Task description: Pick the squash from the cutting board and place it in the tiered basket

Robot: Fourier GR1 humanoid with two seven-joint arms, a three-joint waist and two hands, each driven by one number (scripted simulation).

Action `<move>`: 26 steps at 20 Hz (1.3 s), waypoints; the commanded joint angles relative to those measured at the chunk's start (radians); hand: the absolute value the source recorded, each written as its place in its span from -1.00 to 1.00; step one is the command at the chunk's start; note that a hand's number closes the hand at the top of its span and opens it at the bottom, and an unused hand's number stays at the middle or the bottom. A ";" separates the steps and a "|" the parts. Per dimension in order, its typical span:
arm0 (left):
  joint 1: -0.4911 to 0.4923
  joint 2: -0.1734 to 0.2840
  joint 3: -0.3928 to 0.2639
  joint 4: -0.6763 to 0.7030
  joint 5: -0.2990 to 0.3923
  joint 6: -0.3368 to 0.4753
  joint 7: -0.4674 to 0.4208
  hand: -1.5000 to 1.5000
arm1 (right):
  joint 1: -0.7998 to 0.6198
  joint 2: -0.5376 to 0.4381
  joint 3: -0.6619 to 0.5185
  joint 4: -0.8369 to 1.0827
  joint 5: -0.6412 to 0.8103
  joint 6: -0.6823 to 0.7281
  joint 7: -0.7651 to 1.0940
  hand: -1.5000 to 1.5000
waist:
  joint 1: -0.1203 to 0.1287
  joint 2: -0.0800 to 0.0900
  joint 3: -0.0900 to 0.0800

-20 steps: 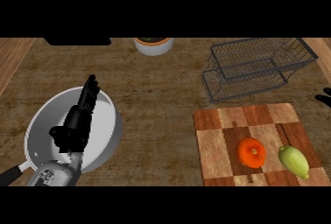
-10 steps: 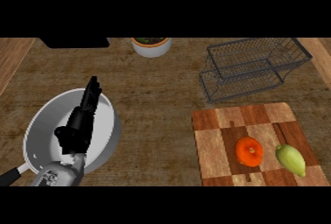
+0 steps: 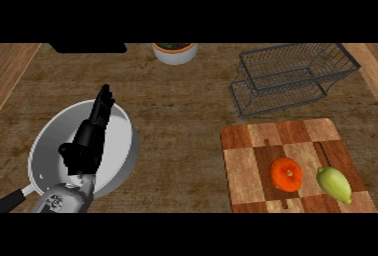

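My left hand (image 3: 87, 145) at 9 o'clock over pan (image 3: 122, 165), fingers straight, holding nothing, resting. Right hand unseen. Squash (image 3: 334, 184) at 4 o'clock on cutting board (image 3: 251, 150), beside orange fruit (image 3: 286, 174). Tiered basket (image 3: 291, 75) at 1 o'clock, awaiting squash.

left robot hand (image 3: 87, 145) | fingers straight, pointing away | grey forearm below

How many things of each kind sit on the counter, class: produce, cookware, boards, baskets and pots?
Produce: 2, the squash and the orange fruit
Cookware: 1, the pan
Boards: 1, the cutting board
Baskets: 1, the tiered basket
Pots: 1, the white pot
Total: 6
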 commanded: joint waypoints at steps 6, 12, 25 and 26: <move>0.021 -0.046 -0.017 0.018 -0.050 -0.007 -0.022 0.00 | 0.091 0.070 0.054 -0.152 0.286 0.079 -0.160 -1.00 | 0.007 0.002 -0.001; 0.006 -0.051 0.027 0.055 -0.039 -0.038 -0.043 0.00 | 0.157 0.034 0.114 -0.177 0.416 0.058 -0.197 -1.00 | 0.006 0.003 -0.001; 0.052 -0.076 0.048 -0.005 -0.084 -0.049 -0.031 0.00 | 0.316 -0.085 0.166 -0.171 0.737 -0.182 -0.479 -1.00 | -0.001 0.000 -0.001; -0.027 -0.075 0.068 0.001 -0.091 -0.056 0.050 0.00 | 0.281 -0.026 0.259 -0.143 0.808 -0.241 -0.431 -1.00 | 0.005 0.002 -0.002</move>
